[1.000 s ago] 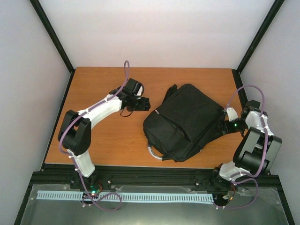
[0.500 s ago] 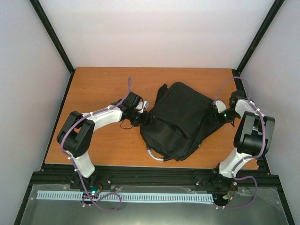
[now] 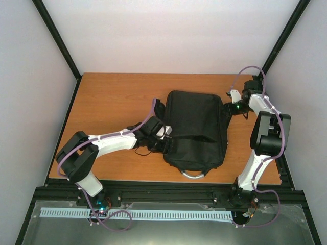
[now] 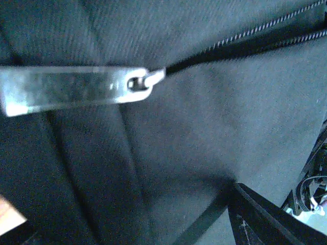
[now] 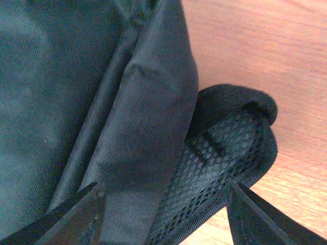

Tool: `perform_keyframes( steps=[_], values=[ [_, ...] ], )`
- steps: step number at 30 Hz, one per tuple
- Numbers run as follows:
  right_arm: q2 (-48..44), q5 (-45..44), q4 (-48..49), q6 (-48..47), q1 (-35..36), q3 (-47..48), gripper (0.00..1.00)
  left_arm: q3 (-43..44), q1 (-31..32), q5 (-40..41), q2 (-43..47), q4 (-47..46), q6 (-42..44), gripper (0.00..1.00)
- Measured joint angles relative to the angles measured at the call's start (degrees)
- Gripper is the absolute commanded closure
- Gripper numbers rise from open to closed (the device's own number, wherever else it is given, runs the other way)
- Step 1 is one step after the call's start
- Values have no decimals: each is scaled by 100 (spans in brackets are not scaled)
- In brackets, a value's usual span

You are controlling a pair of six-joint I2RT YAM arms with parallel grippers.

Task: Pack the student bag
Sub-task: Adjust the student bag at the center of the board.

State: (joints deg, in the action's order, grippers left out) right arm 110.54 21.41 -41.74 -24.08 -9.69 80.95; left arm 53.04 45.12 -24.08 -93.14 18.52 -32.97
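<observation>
We find the student bag (image 3: 196, 127), black twill, flat on the wooden table (image 3: 112, 97), squared up where it sat askew a second ago. Only the wrist views show a flat metal zipper pull (image 4: 71, 89) by the left gripper (image 3: 167, 139), whose jaws we cannot read. They also show a padded mesh strap (image 5: 225, 153) between the right gripper's (image 3: 228, 102) wide-set fingers (image 5: 76, 214); whether these pinch it we cannot tell.

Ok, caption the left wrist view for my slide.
Silver zipper pull lying against the black fabric of the student bag, seen close up.
</observation>
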Motion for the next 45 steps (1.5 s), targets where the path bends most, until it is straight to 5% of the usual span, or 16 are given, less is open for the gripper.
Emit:
perform_keyframes(
  steps=[8,16,21,31,45],
  values=[
    [-479,-116,9,203,24,87,27,-144,26,636,872,811,39,23],
    [-1628,57,-181,149,258,-39,28,197,-551,1014,1261,1414,133,36],
    [-2044,417,-267,55,776,-542,29,411,-968,774,1134,1327,81,42],
    [-1967,315,-136,37,1604,-1502,30,918,-1043,393,236,901,-9,38],
    [-1351,-201,31,-31,1646,-1333,27,717,-901,-273,-560,-529,-175,37]
  ],
)
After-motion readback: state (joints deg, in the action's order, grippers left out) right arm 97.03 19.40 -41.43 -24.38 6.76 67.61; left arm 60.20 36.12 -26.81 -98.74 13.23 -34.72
